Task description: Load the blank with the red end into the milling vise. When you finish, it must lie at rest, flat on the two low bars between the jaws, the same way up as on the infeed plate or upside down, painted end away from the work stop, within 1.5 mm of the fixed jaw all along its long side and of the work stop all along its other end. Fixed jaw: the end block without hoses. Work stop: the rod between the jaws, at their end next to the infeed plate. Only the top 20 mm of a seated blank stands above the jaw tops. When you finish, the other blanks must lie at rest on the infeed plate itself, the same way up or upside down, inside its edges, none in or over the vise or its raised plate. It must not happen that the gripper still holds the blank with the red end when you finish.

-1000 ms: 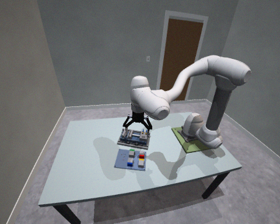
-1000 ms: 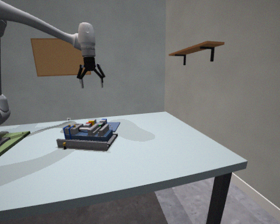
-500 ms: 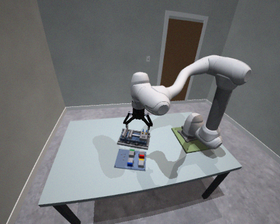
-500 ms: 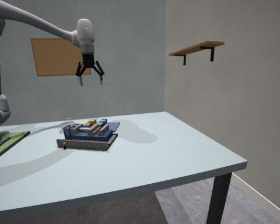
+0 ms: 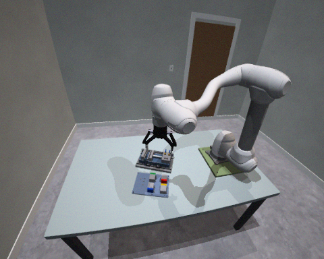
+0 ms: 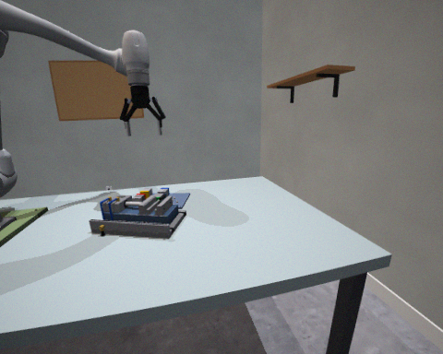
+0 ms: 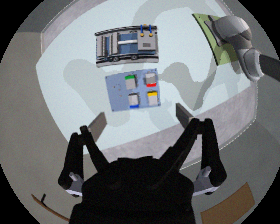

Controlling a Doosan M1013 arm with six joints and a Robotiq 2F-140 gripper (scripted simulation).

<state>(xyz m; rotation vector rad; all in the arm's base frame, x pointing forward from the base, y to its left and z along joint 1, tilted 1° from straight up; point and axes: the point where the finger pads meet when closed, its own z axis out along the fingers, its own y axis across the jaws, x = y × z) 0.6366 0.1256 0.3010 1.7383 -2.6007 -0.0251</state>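
Clearly, the fingers of the gripper (image 5: 160, 148) (image 6: 144, 133) (image 7: 141, 116) are spread wide, with nothing between them. From the top view alone, the fingertips seem to come right down to the vise (image 5: 166, 158) (image 6: 166, 206) (image 7: 147, 45); the exterior view shows them hanging well above it.

The blank with the red end (image 5: 164, 177) (image 7: 150, 78) is on the infeed plate (image 5: 140, 189) (image 6: 184, 198) (image 7: 113, 101), outside the vise. The top and wrist views show its painted end facing the yellow-ended blank (image 5: 163, 189) (image 7: 152, 99), while the exterior view gives only a partial look past the vise. The green-ended blank (image 5: 152, 177) (image 7: 130, 82) and the blue-ended blank (image 5: 150, 186) (image 7: 134, 99) form the other column on the plate, their painted ends turned away from each other.

The exterior view brings out the side of the raised plate (image 5: 144, 166) (image 6: 133, 229) (image 7: 126, 64) under the vise, and blue hoses (image 6: 106, 210) (image 7: 142, 30) bending over one end block. Seen by the wrist camera, plate and vise lie near each other, with the pads standing apart lower in the view. Only the top view includes the brown door (image 5: 208, 57); the exterior one has a clear look at a wall shelf (image 6: 313, 76).
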